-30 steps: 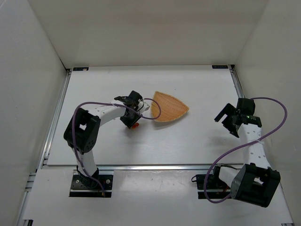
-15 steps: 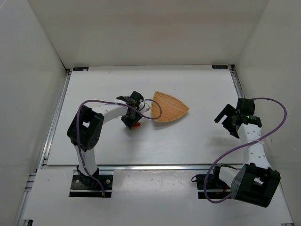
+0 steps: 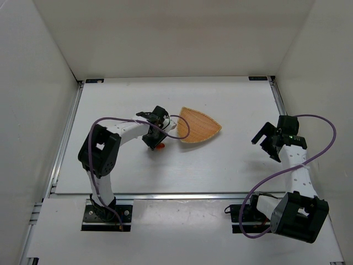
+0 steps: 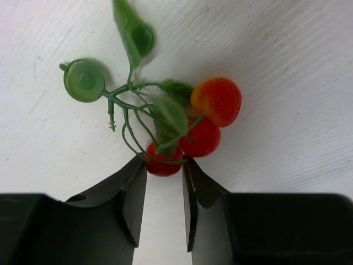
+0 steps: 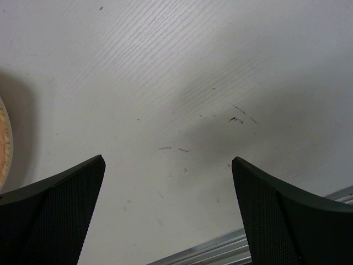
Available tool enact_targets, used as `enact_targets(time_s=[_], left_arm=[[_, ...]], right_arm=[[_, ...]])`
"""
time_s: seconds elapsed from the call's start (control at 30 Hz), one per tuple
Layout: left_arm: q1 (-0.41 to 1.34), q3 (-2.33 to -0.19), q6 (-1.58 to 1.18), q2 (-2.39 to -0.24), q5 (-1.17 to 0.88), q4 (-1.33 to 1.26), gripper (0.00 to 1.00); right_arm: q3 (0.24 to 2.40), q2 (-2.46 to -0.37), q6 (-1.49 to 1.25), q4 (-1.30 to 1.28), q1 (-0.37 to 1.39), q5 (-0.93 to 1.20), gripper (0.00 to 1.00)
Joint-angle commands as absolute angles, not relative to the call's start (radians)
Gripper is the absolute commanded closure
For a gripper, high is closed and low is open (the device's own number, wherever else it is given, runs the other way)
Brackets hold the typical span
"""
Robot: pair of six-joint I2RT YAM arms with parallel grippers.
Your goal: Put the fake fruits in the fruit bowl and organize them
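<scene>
Since the fake fruits (image 4: 205, 127) are such a tiny cluster, they're gripped right at the near end. The left pincer (image 4: 164, 165) is closed down narrow on the lowest red ball and the stem crossing it, low in the left wrist view. The other two balls, the leaves and a little green cup-shaped bit are fanned out beyond the tips. The cluster looks to be lying on the surface (image 3: 220, 165), so lift-off isn't judged to be done yet. A hold that far out on one ball is probably a bit dodgy, and the rest could swing or slip out once raised.

In the top view, the red is seen just left of and below centre, tucked under the left pincer. The right pincer (image 3: 265, 139) is parked well apart at the right of the frame, jaws spread wide with nothing between them. It's presumably held clear because one arm is enough here.

Further back, the fruit bowl (image 3: 199, 126) is found just up and right of the cluster, near but not touching, with nothing seen inside. Only a short carry to the upper right is likely needed, then a drop over the weave rather than the pale rim.
</scene>
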State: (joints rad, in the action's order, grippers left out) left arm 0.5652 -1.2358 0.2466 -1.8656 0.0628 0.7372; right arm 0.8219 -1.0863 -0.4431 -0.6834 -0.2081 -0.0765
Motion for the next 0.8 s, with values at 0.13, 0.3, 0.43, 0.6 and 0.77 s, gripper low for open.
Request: enact_targets(time_s=[0.13, 0.3, 0.43, 0.6, 0.77], left_arm=[[0.56, -1.287, 0.244, -1.718, 0.101, 0.758, 0.74], [0.56, -1.298, 0.244, -1.697, 0.146, 0.779, 0.75], [0.56, -1.365, 0.244, -1.719, 0.25, 0.788, 0.76], [0.597, -1.604, 0.244, -1.805, 0.261, 0.788, 0.77], [0.65, -1.787, 0.244, -1.935, 0.187, 0.788, 0.77]], right_arm=[[0.854, -1.08, -0.43, -0.692, -0.206, -0.092, 0.0], [0.854, -1.08, -0.43, -0.692, -0.206, -0.092, 0.0], [0.854, -1.08, -0.43, -0.692, -0.206, -0.092, 0.0], [0.854, -1.089, -0.43, -0.692, -0.206, -0.074, 0.0], [0.845, -1.08, -0.43, -0.692, -0.206, -0.074, 0.0]])
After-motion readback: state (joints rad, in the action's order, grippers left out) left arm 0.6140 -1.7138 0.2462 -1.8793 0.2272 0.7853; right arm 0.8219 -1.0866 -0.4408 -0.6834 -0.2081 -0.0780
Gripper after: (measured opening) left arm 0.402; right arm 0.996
